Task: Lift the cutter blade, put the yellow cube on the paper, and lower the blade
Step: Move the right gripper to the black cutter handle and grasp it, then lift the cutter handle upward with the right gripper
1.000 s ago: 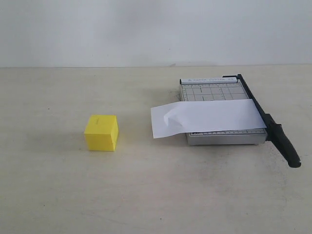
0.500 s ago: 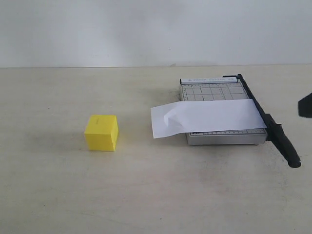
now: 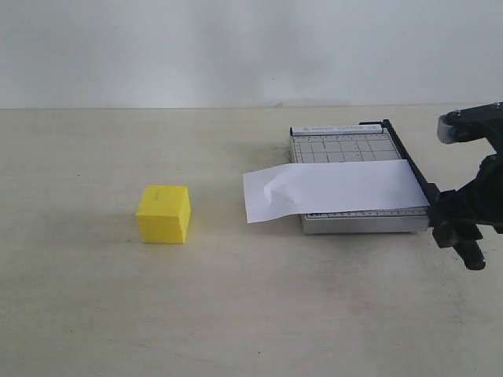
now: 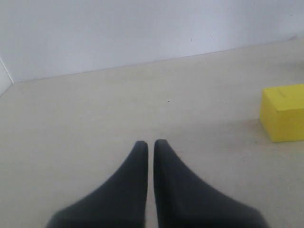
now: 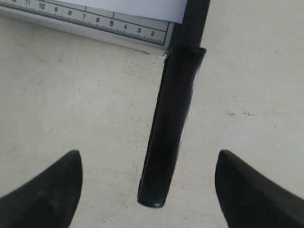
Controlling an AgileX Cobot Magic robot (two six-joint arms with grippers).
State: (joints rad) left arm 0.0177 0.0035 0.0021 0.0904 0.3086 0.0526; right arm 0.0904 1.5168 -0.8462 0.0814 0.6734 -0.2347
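Off the cutter base's (image 3: 346,145) handle-end corner, my right gripper (image 5: 148,156) is spread wide astride the cutter blade (image 5: 175,95) handle, set to lift, I reckon | blade down, the paper (image 3: 338,188) across the base | yellow cube (image 3: 163,214) well apart from the base | left gripper (image 4: 150,142) pressed together, idle

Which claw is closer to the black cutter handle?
Right. The right gripper is open over the cutter blade handle; the left gripper is shut, off by the yellow cube.
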